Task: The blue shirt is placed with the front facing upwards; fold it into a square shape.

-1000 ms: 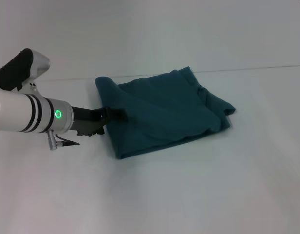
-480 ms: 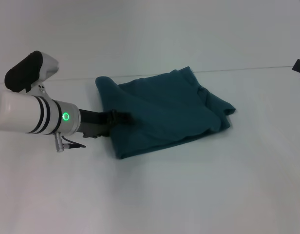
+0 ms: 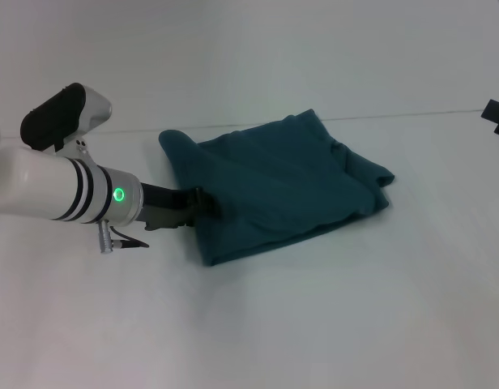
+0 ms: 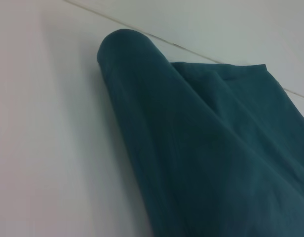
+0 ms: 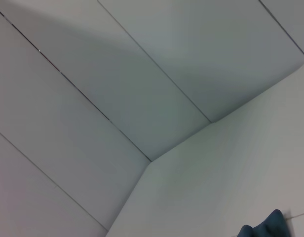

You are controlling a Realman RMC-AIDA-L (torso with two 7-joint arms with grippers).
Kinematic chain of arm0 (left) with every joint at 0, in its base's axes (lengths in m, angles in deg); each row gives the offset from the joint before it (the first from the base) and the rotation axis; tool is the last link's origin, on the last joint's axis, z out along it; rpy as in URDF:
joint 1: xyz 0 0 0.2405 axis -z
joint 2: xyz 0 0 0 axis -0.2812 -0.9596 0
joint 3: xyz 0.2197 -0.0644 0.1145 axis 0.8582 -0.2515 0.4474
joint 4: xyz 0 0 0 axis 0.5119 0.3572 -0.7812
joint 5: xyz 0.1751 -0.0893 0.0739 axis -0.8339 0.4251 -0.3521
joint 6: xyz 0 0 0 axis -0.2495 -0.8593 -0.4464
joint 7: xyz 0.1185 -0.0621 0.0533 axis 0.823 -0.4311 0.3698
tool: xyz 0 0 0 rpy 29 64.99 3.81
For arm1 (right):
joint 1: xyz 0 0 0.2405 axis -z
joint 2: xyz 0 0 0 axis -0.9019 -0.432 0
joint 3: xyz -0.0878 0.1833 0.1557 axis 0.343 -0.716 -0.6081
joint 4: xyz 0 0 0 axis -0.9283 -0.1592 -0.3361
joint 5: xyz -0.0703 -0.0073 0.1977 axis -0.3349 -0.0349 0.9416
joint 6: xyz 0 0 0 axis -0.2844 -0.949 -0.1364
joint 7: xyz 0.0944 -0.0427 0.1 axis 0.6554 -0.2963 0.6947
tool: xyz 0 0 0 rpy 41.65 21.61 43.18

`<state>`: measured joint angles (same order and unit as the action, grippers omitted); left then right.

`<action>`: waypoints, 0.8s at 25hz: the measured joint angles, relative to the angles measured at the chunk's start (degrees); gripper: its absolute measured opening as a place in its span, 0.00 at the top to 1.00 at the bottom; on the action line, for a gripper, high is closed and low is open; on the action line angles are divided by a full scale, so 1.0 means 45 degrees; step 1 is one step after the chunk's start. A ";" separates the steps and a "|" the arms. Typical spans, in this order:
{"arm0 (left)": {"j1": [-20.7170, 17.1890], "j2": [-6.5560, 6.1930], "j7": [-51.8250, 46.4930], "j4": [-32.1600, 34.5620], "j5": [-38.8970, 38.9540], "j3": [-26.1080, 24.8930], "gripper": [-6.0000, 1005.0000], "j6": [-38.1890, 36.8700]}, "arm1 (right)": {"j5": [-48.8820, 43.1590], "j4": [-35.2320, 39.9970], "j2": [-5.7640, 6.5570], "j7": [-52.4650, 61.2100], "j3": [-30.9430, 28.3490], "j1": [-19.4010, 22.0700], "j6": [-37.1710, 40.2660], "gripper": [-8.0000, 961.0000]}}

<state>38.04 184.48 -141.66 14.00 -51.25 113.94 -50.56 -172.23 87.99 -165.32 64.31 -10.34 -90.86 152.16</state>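
The blue shirt (image 3: 282,186) lies folded into a rough rectangle in the middle of the white table, plain side up, with no print showing. Its left edge is a rounded fold, seen close in the left wrist view (image 4: 191,148). My left gripper (image 3: 202,203) is low at the table, tip against the shirt's left edge near the front corner. A small corner of the shirt (image 5: 263,228) shows in the right wrist view. A dark part of my right gripper (image 3: 498,118) shows at the far right edge of the head view, well away from the shirt.
The white table (image 3: 314,324) stretches all round the shirt. A thin seam line (image 3: 428,113) runs across the back, with more of the white table behind it.
My left gripper has moved right, into the shirt's left edge. The shirt's left front corner has shifted a little to the right. The right gripper has come a little further into view at the right edge.
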 joint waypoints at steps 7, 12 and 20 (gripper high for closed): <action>-0.0469 0.0230 0.0034 0.0990 0.0254 -0.0055 0.64 -0.0571 | 0.0018 -0.0018 -0.0007 0.0009 -0.0002 0.0011 0.0051 0.05; -0.0685 0.0311 0.0045 0.1435 0.0334 -0.0057 0.84 -0.1028 | 0.0019 -0.0023 -0.0016 0.0016 -0.0047 0.0033 0.0057 0.05; -0.1485 0.0430 0.0161 0.2451 0.0726 -0.0072 0.90 -0.2798 | 0.0018 -0.0023 -0.0018 0.0164 -0.0006 0.0001 0.0082 0.05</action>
<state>31.35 186.41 -140.94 25.03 -47.98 113.62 -63.15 -172.15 87.89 -165.40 65.05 -10.36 -90.86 152.53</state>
